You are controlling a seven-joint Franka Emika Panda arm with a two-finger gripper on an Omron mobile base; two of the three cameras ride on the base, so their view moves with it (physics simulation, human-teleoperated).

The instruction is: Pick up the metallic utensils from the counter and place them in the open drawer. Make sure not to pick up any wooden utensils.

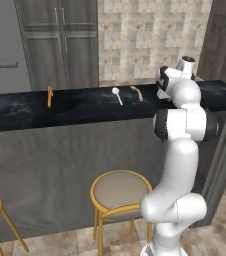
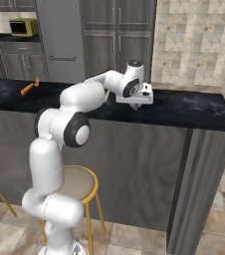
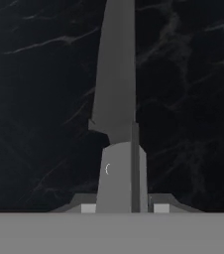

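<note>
Knife [image 3: 116, 89] is what lies under my gripper [image 3: 124, 208]: a slim grey utensil flat on the black counter [image 3: 34, 99]. In the hand view it runs up the middle of the frame, blade towards the top and thicker handle at the bottom. My two fingertips [image 3: 87, 208] stand one on each side of that handle, close beside it. I cannot tell whether they already press on it or still leave a sliver of gap, so I cannot say if the jaws are closed on it. In the right base view the gripper [image 2: 135, 105] points straight down at the counter [image 2: 194, 112] in the middle of the frame, low enough to look as if it touches the slab. The orange utensil [image 2: 29, 88] lies well apart at the far left. The left base view gives what the others do not. A silver spoon [image 1: 117, 95] and the wooden utensil [image 1: 137, 93] lie near each other, just left of my wrist. The orange utensil [image 1: 49, 96] sits far off at the left of the counter [image 1: 85, 107]. A stool [image 1: 121, 190] stands below, in front of the grey panel.
</note>
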